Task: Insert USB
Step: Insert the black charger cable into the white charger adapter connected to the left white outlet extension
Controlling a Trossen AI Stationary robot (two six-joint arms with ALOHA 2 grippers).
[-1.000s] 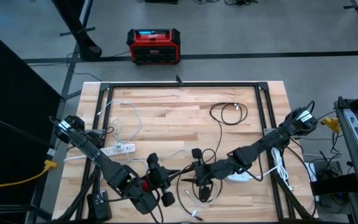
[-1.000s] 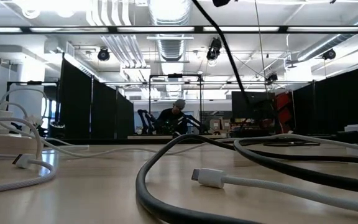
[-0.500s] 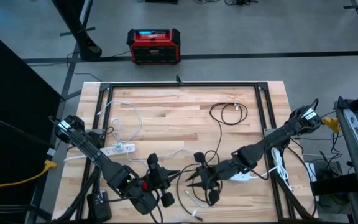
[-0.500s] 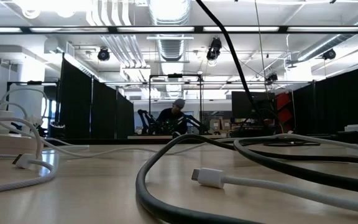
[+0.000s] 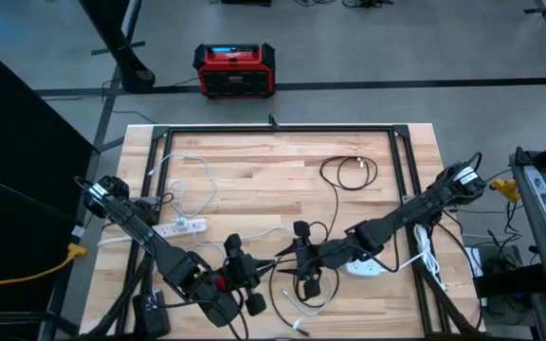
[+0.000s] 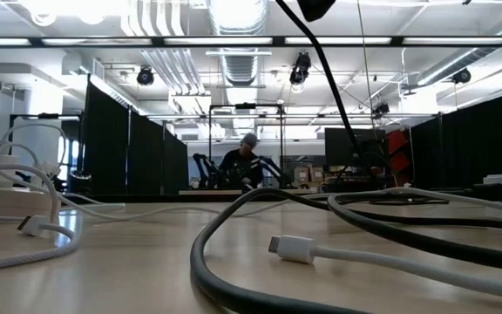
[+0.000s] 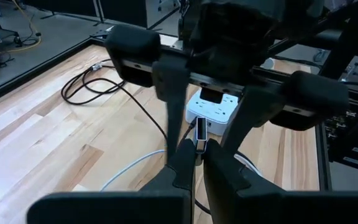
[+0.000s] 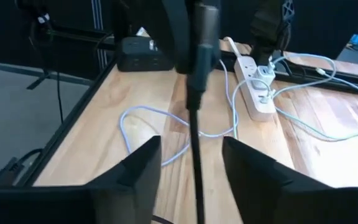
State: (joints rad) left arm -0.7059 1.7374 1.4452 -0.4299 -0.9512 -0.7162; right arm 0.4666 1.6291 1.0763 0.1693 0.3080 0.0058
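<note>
My left gripper (image 7: 196,146) sits near the table's near edge (image 5: 254,268) and is shut on a black USB cable's plug (image 7: 200,132). The cable (image 8: 196,124) runs from that plug toward my right gripper. My right gripper (image 8: 194,168) faces the left one at close range (image 5: 299,260). It is open, with one finger on each side of the cable and not touching it. A white squarish power outlet block (image 5: 363,268) lies flat on the table under the right arm and also shows in the left wrist view (image 7: 213,106). My left gripper pinches the USB plug (image 7: 199,140) between its two fingertips, and the plug's metal end points back, away from my right gripper. The plug is lifted clear of the table. The black cable (image 8: 201,37) hangs on from it, slack.
A white power strip (image 5: 180,227) with white leads lies at the left. A black cable coil (image 5: 349,172) rests far right of centre. Loose cables and a white connector (image 6: 290,250) lie near the near edge. A red box (image 5: 235,69) stands beyond the table.
My right gripper drew back a little toward the near right, then returned toward my left gripper, staying open. The cable in front of it swung slightly with the move. My left gripper kept its hold on the plug.
</note>
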